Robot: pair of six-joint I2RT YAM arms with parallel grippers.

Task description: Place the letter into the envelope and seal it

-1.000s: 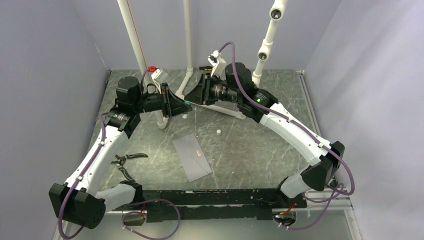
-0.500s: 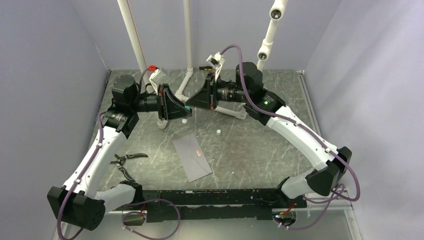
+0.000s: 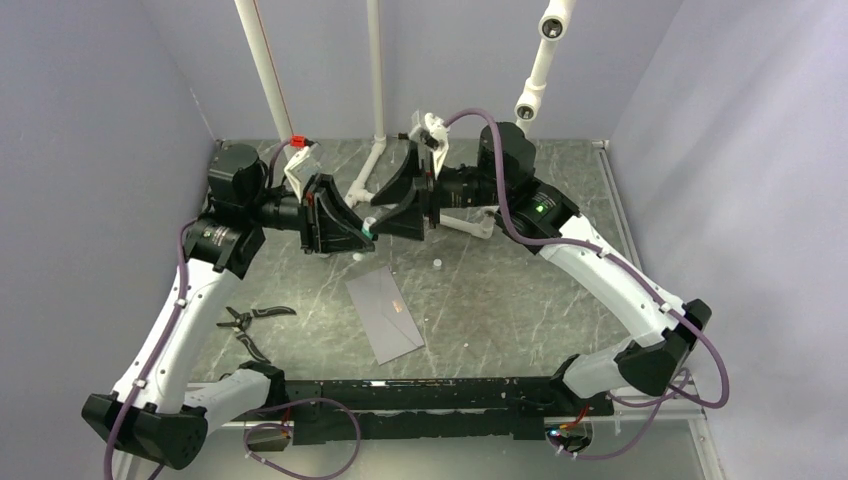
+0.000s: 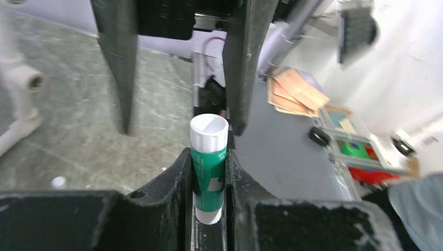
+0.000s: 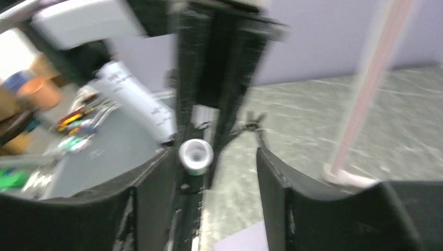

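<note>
With left gripper [image 4: 208, 159] clamped on the glue stick [image 4: 209, 167] and right gripper [image 5: 209, 159] with jaws apart about its white cap [image 5: 196, 156], centre cap in the gap, close squarely, pull straight along stick's axis, minding the envelope [image 3: 382, 315] flat on table [image 3: 500, 290] at 6 o'clock of both.

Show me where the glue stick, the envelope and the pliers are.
Glue stick [image 4: 209, 167]: left wrist view, on its green label.
Envelope [image 3: 381, 320]: top view, middle of its grey face.
Pliers [image 3: 238, 320]: top view, near the joint.

The envelope [image 3: 384, 315] lies flat on the table [image 3: 500, 290].
</note>
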